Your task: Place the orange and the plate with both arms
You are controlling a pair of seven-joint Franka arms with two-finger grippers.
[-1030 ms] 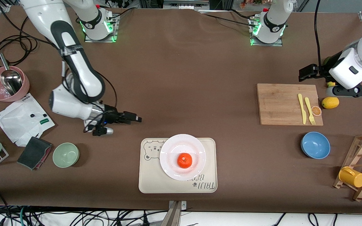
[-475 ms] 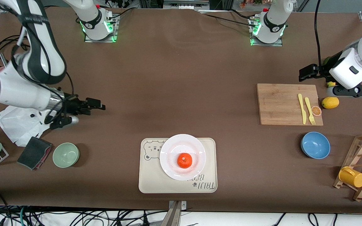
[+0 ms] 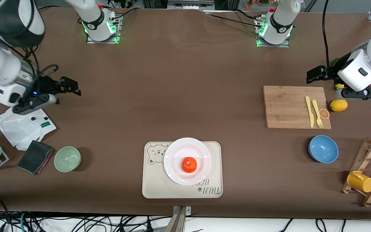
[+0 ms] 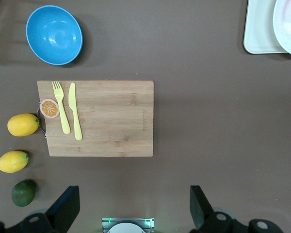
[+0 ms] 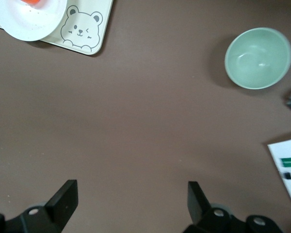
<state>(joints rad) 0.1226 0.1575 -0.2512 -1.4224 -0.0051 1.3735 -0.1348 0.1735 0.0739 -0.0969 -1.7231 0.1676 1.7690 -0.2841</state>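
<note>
The orange (image 3: 189,164) rests on the white plate (image 3: 182,148), which stands on the beige bear tray (image 3: 159,185) near the table's front edge. My right gripper (image 3: 71,87) hangs open and empty over bare table at the right arm's end, well apart from the plate. My left gripper (image 3: 314,74) hangs open and empty just off the cutting board's corner. The right wrist view shows its own gripper (image 5: 131,204) over brown table, with the plate (image 5: 29,22) and tray corner at the edge. In the left wrist view, the gripper (image 4: 133,206) is wide open and the cutting board shows, with the plate rim (image 4: 288,29) at the corner.
A cutting board (image 3: 295,106) carries a yellow knife, fork and orange slice, with a lemon (image 3: 338,105) beside it. A blue bowl (image 3: 323,149) and a rack with a yellow mug (image 3: 361,181) stand nearby. A green bowl (image 3: 67,159), white pouch (image 3: 21,124) and dark cloth (image 3: 35,157) lie at the right arm's end.
The right arm has swung away from the middle of the table toward its own end, its gripper staying open. The left arm, orange and plate have not moved.
</note>
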